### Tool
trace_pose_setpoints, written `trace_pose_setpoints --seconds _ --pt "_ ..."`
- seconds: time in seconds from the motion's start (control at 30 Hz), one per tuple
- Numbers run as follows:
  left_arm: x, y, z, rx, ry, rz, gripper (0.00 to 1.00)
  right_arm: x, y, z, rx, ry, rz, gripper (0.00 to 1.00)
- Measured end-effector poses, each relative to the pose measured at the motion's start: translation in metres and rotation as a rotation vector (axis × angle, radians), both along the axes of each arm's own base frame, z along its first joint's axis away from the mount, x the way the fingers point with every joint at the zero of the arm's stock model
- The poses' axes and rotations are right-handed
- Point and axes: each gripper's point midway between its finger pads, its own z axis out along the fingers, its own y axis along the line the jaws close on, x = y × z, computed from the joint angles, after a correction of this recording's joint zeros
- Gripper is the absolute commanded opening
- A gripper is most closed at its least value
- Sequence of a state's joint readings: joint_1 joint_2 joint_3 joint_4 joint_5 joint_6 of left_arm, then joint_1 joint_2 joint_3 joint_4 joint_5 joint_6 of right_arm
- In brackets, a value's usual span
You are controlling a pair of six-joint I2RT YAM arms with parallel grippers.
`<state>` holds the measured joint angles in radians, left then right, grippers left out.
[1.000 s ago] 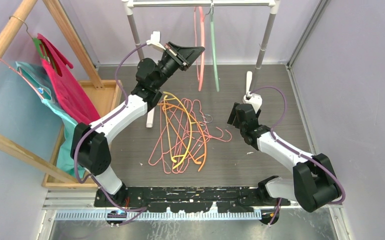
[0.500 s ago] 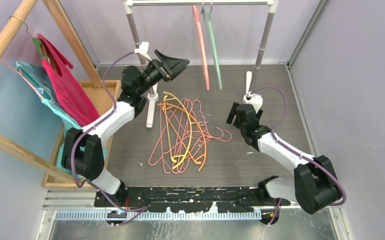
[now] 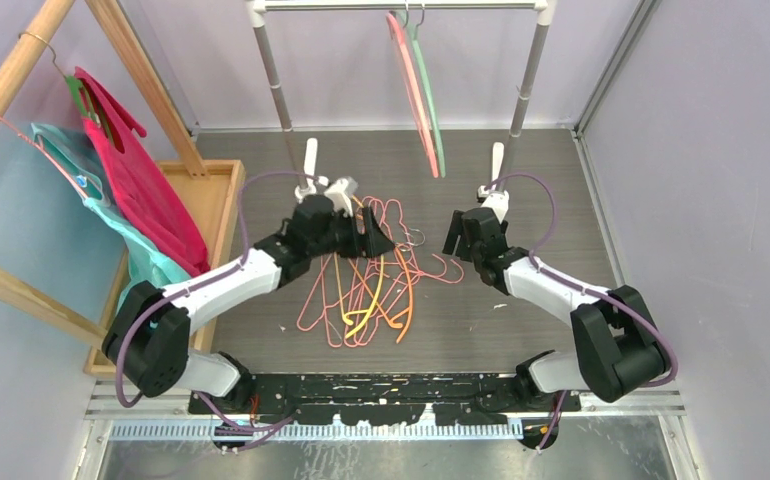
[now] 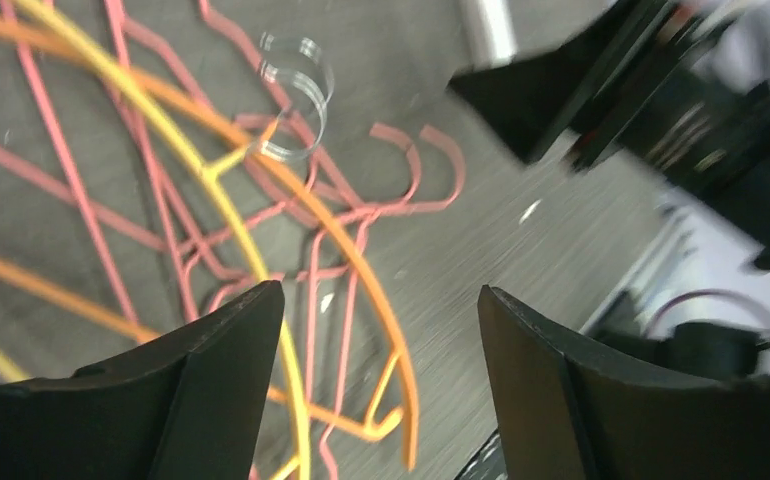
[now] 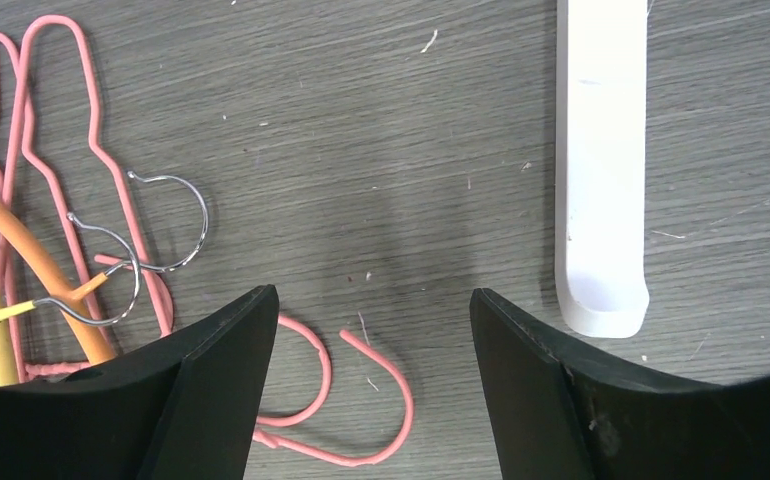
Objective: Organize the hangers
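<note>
One wide grey bench fills our view, and at its far side we have the garment rail on grey legs. At far left a wooden frame carries a magenta garment and a teal garment. Next down in size, the pile of hangers lies flat mid-bench between the two arms. It's thin pink wire, with an orange hanger and a yellow hanger crossing over. Up on the rail we see two hooked side by side, a pink hanger and a grey-green hanger. The left end effector hangs low over the pile's far end, fingers spread, nothing between them. The right end effector hovers just right of the pile near the rail's white foot, also spread and empty. Smallest of all, we spot silver hooks at the pile's right edge.
</note>
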<state>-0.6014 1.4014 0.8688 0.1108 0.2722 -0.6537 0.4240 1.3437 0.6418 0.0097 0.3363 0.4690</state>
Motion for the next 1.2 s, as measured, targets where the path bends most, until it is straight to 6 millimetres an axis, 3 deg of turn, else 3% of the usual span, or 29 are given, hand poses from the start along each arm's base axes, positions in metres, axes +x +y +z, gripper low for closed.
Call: trace_pose_setpoints --seconds 0.07,0.17,0.2,0.4,0.67,0.83,1.03,1.2 --pt "-0.02 -0.003 -0.021 0.097 0.017 -0.021 0.64 0.001 0.002 0.0 0.003 0.002 0.005 0.76" --pt "-0.04 0.001 -0.047 0.24 0.029 -0.011 0.41 0.001 0.002 0.001 0.005 -0.002 0.005 0.76" --pt "-0.045 0.003 -0.053 0.286 0.028 -0.003 0.4 0.001 0.002 0.001 0.005 -0.002 0.005 0.76" --pt "-0.066 0.018 -0.081 0.499 0.013 0.044 0.41 0.002 0.002 0.001 0.007 -0.003 0.004 0.76" --pt "-0.067 0.02 -0.128 0.648 0.058 0.051 0.5 0.0 0.001 -0.001 0.004 0.0 0.0 0.76" --pt "-0.061 0.007 -0.127 0.632 0.05 0.05 0.59 0.0 0.0 -0.001 0.001 0.0 -0.003 0.77" --pt "-0.062 0.008 -0.125 0.634 0.044 0.057 0.68 0.0 0.0 -0.001 0.001 0.0 -0.004 0.77" --pt "-0.071 0.009 -0.107 0.616 0.019 0.048 0.72 0.0 0.0 -0.001 0.003 -0.003 -0.003 0.77"
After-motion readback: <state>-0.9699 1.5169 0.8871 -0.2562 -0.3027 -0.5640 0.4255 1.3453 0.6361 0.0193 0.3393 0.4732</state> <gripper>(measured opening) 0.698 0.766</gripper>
